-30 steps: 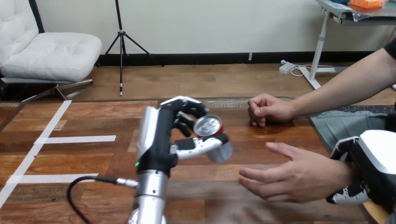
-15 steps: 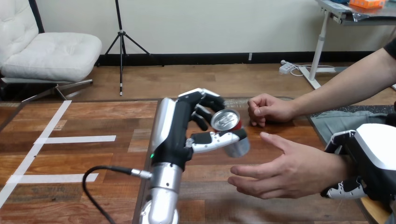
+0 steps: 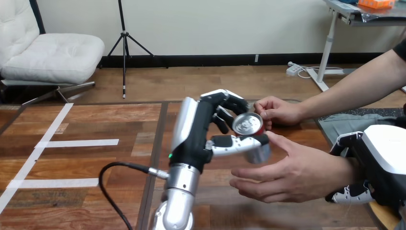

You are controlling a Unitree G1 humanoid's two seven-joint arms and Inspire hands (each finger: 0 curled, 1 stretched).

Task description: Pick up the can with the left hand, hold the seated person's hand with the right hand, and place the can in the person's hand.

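Observation:
My left hand (image 3: 195, 130) is raised over the table with its fingers and thumb curled round the can (image 3: 249, 128), which has a silver top and a red side and tilts toward me. The can hangs at the far edge of the person's open hand (image 3: 287, 175), right beside the fingers; whether they touch I cannot tell. That hand is held sideways, thumb up, low at the right. My right hand (image 3: 378, 160) is at the person's wrist, with the white thumb under it and the fingers over its top.
The person's other hand (image 3: 275, 111) rests as a fist on the wooden table (image 3: 95, 120) just behind the can. A black cable (image 3: 119, 167) loops from my left forearm. White tape strips (image 3: 76, 143) mark the table's left part.
My left hand has carried the can to the right, up to the person's open hand. That hand and my right hand at its wrist have shifted slightly left.

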